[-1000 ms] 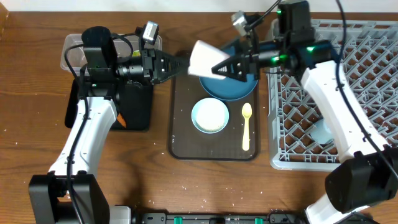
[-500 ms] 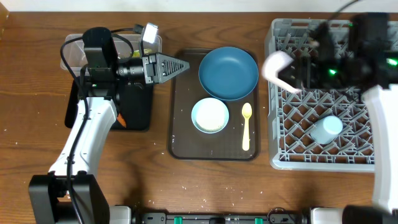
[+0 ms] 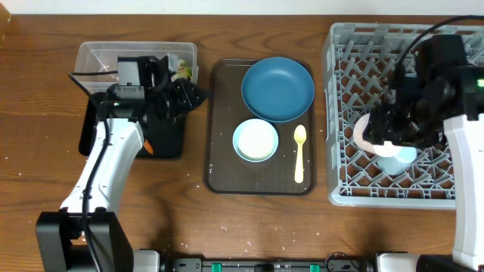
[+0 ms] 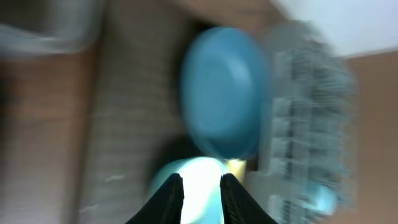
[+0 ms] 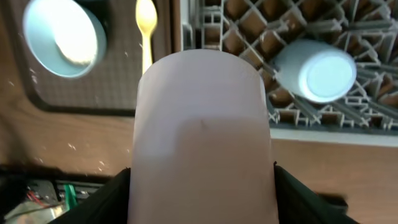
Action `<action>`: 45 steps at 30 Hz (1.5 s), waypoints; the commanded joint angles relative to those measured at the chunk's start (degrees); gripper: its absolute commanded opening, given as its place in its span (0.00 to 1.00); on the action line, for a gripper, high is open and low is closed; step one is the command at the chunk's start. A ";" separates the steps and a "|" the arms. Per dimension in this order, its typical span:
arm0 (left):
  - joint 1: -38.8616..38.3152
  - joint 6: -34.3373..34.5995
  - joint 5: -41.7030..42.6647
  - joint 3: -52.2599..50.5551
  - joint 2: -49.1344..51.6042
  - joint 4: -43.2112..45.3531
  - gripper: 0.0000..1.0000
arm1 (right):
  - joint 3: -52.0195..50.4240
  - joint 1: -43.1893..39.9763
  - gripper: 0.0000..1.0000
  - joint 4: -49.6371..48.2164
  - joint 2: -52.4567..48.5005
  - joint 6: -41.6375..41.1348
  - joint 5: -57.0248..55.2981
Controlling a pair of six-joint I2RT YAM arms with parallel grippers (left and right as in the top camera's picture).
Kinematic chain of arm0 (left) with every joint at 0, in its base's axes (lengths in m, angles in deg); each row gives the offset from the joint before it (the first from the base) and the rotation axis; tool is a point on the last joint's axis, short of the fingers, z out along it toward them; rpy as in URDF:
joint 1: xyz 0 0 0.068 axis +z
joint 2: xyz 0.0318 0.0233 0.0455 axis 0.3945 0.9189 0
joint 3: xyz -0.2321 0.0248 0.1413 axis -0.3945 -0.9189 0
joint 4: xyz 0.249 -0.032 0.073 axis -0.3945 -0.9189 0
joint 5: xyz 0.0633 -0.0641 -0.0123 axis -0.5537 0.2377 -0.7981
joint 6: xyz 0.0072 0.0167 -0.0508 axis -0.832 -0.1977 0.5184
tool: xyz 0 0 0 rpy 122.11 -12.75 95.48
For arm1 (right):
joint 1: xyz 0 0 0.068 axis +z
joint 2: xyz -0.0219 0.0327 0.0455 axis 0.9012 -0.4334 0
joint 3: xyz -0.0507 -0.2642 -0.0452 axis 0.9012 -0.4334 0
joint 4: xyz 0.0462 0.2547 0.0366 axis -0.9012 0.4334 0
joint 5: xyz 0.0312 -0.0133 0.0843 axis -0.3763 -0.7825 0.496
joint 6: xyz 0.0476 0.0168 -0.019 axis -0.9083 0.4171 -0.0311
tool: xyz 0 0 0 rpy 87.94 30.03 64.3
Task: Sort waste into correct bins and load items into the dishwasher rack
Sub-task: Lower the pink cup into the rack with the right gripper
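My right gripper (image 3: 376,136) is shut on the small pink cup (image 3: 361,130), held above the grey dishwasher rack (image 3: 340,181) beside a blue cup (image 3: 397,160) that stands upside down in it. In the right wrist view the pink cup (image 5: 202,137) fills the space between the fingers (image 5: 115,196). My left gripper (image 3: 201,94) hovers at the clear tub's (image 3: 98,57) right edge, narrowly open and holding nothing. Its blurred wrist view shows the plate (image 4: 224,93) and bowl (image 4: 199,167) beyond the gripper (image 4: 202,178). A green-yellow wrapper (image 3: 184,70) lies in the tub. An orange carrot (image 3: 147,145) sits on the black tray (image 3: 168,140).
The brown serving tray (image 3: 219,174) carries the dark-blue plate (image 3: 277,88), the pale blue bowl (image 3: 255,140) and the yellow spoon (image 3: 300,153). Small white grains are scattered on the wood near the front edge (image 3: 227,227).
My right arm has carried the pink cup from above the plate to above the rack, lower and nearer the blue cup. My left gripper has drawn back left toward the tub.
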 commanded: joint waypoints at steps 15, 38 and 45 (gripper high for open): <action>-0.81 -8.31 -25.35 -0.09 -0.55 -5.79 0.25 | -16.06 0.33 0.51 -5.88 -0.79 -5.14 -6.84; -0.81 -10.86 -25.38 -0.09 -0.55 -7.80 0.26 | -22.16 0.09 0.72 -12.24 -10.47 -5.53 -6.29; -0.81 -10.86 -25.38 -0.09 -0.55 -7.80 0.26 | -22.16 0.09 0.99 -12.33 -10.45 -5.55 -6.27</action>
